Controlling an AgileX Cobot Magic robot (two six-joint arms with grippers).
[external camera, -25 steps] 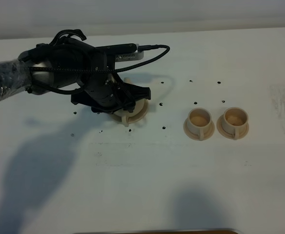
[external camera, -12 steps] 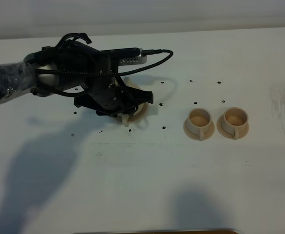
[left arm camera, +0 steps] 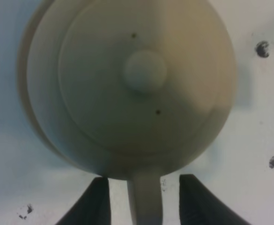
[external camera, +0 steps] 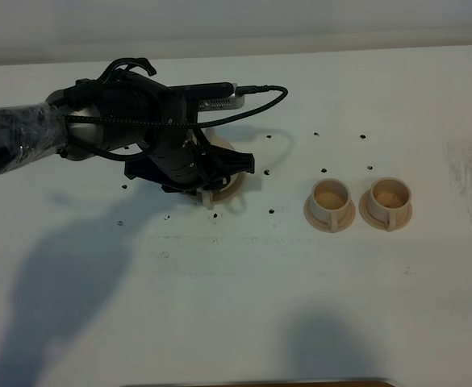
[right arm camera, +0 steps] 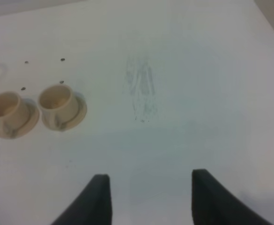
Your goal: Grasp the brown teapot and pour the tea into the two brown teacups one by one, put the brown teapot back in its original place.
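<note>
The brown teapot (external camera: 227,171) stands at the table's left middle, mostly hidden under my left arm. In the left wrist view the teapot (left arm camera: 127,84) is seen from above, with its knobbed lid (left arm camera: 145,70) on. Its loop handle (left arm camera: 145,197) lies between my left gripper's (left arm camera: 145,206) two open fingers, with a gap on each side. A rim of the wide saucer (left arm camera: 23,70) shows beneath the pot. The two brown teacups (external camera: 330,201) (external camera: 389,200) stand on their saucers to the right, also in the right wrist view (right arm camera: 5,112) (right arm camera: 57,103). My right gripper (right arm camera: 148,201) is open and empty over bare table.
The white table (external camera: 244,298) bears small dark specks around the teapot and cups and a faint scuff patch (external camera: 469,173) at the far right. A cable (external camera: 260,97) loops off the left arm above the teapot.
My left arm has shifted a little to the right over the teapot, covering more of it. The cups have not moved.
</note>
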